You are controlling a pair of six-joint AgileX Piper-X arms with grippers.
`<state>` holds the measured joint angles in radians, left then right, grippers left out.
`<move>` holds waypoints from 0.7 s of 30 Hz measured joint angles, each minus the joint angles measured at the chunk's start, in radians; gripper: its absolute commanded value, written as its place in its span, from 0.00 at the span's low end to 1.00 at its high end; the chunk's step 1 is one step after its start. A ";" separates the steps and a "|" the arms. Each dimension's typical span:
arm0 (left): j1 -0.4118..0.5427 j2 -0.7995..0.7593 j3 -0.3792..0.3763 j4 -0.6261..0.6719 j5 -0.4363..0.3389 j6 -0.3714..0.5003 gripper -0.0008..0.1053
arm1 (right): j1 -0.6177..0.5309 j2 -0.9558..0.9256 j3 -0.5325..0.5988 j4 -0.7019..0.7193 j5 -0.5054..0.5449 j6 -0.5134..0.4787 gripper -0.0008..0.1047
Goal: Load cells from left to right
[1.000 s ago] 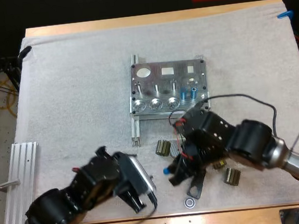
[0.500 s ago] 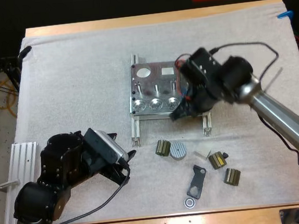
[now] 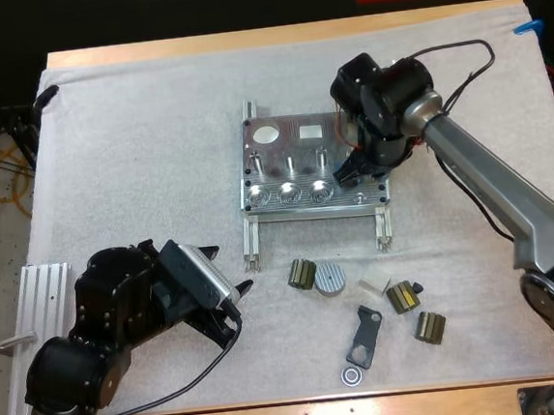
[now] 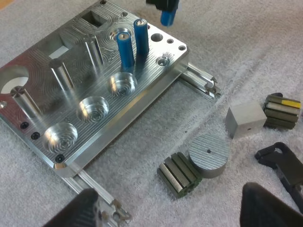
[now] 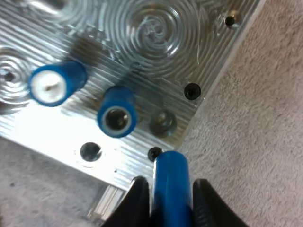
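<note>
The metal fixture (image 3: 297, 162) lies mid-mat, with two blue cylinders (image 4: 124, 47) (image 4: 140, 34) standing upright side by side near its right end. My right gripper (image 3: 345, 174) hovers over the fixture's front right corner, shut on a third blue cylinder (image 5: 170, 187), which hangs just off the plate's edge beside a small hole (image 5: 163, 120). The three round pockets (image 4: 92, 108) along the front edge hold nothing. My left gripper (image 3: 235, 303) is held high over the mat to the fixture's front left, its fingers (image 4: 80, 213) wide apart and open.
Small dark ribbed parts (image 3: 303, 274) (image 3: 402, 296) (image 3: 429, 327), a grey disc (image 3: 330, 279), a pale block (image 3: 374, 282), a black bracket (image 3: 363, 334) and a ring (image 3: 351, 376) lie in front of the fixture. An aluminium rail (image 3: 34, 316) lies at the mat's left edge.
My right arm carried the blue cylinder from the parts in front up to the fixture's front right corner. My left arm drew back to the left early on, then stayed still.
</note>
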<state>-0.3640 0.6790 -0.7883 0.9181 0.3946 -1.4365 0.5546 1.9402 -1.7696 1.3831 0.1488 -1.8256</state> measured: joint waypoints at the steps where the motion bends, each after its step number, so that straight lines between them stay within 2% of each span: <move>1: 0.000 0.000 0.000 0.000 0.000 0.000 0.58 | -0.003 0.011 0.000 0.000 0.003 -0.009 0.01; 21: 0.000 0.000 -0.001 0.000 0.018 0.000 0.58 | -0.014 0.060 0.000 -0.068 -0.009 -0.030 0.01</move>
<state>-0.3640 0.6790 -0.7895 0.9181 0.4123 -1.4365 0.5407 2.0005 -1.7696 1.3149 0.1394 -1.8553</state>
